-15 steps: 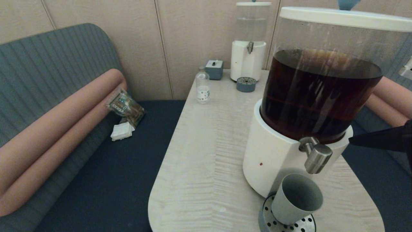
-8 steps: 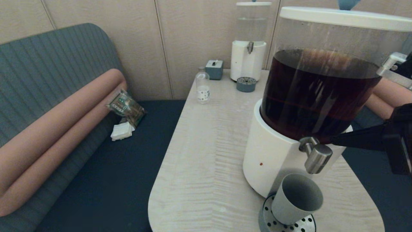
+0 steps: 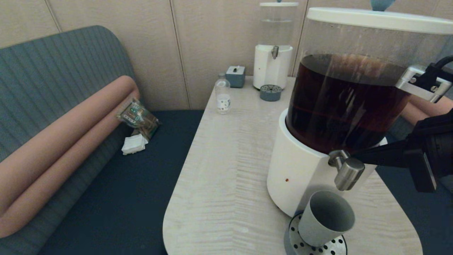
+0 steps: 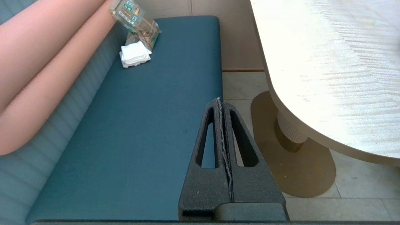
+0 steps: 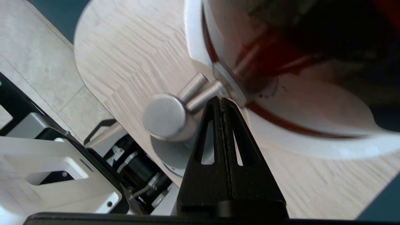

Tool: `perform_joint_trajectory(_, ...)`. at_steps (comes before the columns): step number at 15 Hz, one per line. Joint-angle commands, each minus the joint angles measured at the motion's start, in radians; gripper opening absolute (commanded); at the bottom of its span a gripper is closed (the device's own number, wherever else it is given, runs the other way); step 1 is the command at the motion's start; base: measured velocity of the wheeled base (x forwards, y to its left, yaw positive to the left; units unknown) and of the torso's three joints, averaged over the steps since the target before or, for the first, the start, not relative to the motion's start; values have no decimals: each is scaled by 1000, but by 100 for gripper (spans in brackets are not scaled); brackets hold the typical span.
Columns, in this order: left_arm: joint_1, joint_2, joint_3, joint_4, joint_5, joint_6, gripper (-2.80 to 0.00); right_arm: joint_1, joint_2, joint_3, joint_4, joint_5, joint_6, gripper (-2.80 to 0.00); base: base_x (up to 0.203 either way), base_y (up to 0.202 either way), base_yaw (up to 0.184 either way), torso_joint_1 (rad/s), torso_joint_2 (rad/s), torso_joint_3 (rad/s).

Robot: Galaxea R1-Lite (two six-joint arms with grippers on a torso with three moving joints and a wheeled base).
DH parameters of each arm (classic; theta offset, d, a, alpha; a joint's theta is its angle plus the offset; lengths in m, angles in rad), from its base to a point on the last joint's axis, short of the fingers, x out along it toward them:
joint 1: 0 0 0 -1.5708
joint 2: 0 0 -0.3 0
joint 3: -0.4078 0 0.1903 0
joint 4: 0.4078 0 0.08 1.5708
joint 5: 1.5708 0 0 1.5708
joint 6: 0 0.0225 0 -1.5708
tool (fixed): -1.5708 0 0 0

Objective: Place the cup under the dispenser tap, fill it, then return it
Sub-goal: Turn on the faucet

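Observation:
The grey cup (image 3: 325,223) stands on the perforated drip tray (image 3: 300,244), directly below the brushed-steel dispenser tap (image 3: 348,173) of the big white-based dispenser (image 3: 300,170) holding dark brown liquid. My right gripper (image 3: 355,154) reaches in from the right, shut and empty, its tip at the stem behind the tap's knob. In the right wrist view the gripper (image 5: 221,101) touches the tap (image 5: 165,117), with the cup (image 5: 168,156) partly hidden under the knob. My left gripper (image 4: 220,103) is shut and empty, hanging over the blue bench, out of the head view.
On the pale wooden table (image 3: 226,177), at the far end, stand a small clear bottle (image 3: 223,95), a grey box (image 3: 235,76) and a small clear-liquid dispenser (image 3: 274,53) with its own tray (image 3: 270,92). A snack packet (image 3: 138,117) and napkins (image 3: 133,144) lie on the bench.
My right arm has come in from the right edge and moved left, bringing its shut tip up to the tap. The cup has stayed in place.

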Motion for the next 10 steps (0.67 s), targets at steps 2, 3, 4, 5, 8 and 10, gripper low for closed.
perform_joint_trajectory(2,0,1,0,0,0,0,-280,0,14,3,-14,3,-1,-280,0,0,0,0,0,0)
perform_joint_trajectory(3,0,1,0,1,0,0,-280,0,20,3,-14,4,-1,-280,0,0,0,0,0,0)
perform_joint_trajectory(4,0,1,0,0,0,0,-280,0,24,0,-15,4,-1,-280,0,0,0,0,0,0)
perform_joint_trajectory(5,0,1,0,0,0,0,-280,0,27,0,-15,4,-1,-280,0,0,0,0,0,0)
perform_joint_trajectory(8,0,1,0,0,0,0,-280,0,29,0,-36,16,-1,-280,0,0,0,0,0,0)
perform_joint_trajectory(10,0,1,0,0,0,0,-280,0,30,1,-56,18,-1,-280,0,0,0,0,0,0)
